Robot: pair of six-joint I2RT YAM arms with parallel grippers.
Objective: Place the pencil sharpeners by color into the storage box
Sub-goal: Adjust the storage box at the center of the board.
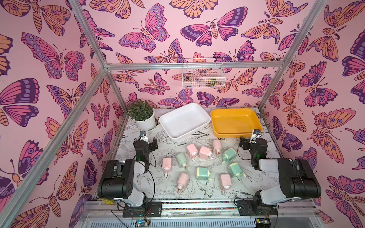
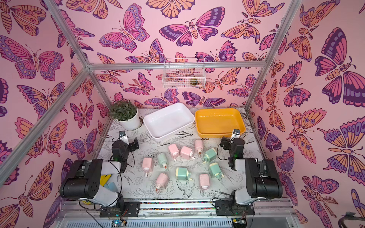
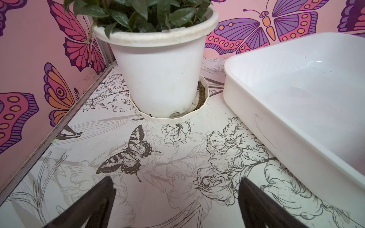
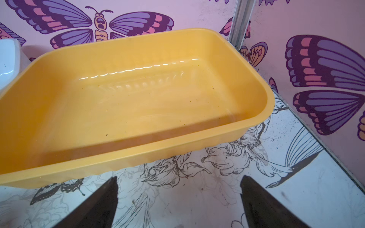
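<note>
Several pink and mint green pencil sharpeners lie scattered on the middle of the table in both top views, among them a pink one (image 1: 191, 150) and a green one (image 1: 203, 173). At the back stand an empty white storage box (image 1: 183, 120) and an empty yellow storage box (image 1: 235, 120). My left gripper (image 1: 153, 142) hovers left of the sharpeners, open and empty, facing the white box (image 3: 296, 88). My right gripper (image 1: 242, 143) is on the right, open and empty, just in front of the yellow box (image 4: 138, 98). Neither wrist view shows a sharpener.
A potted plant (image 1: 145, 123) stands at the back left corner, close ahead of the left gripper (image 3: 175, 179) in its wrist view. A wire basket (image 1: 203, 76) hangs on the back wall. Frame rails and walls close in both sides.
</note>
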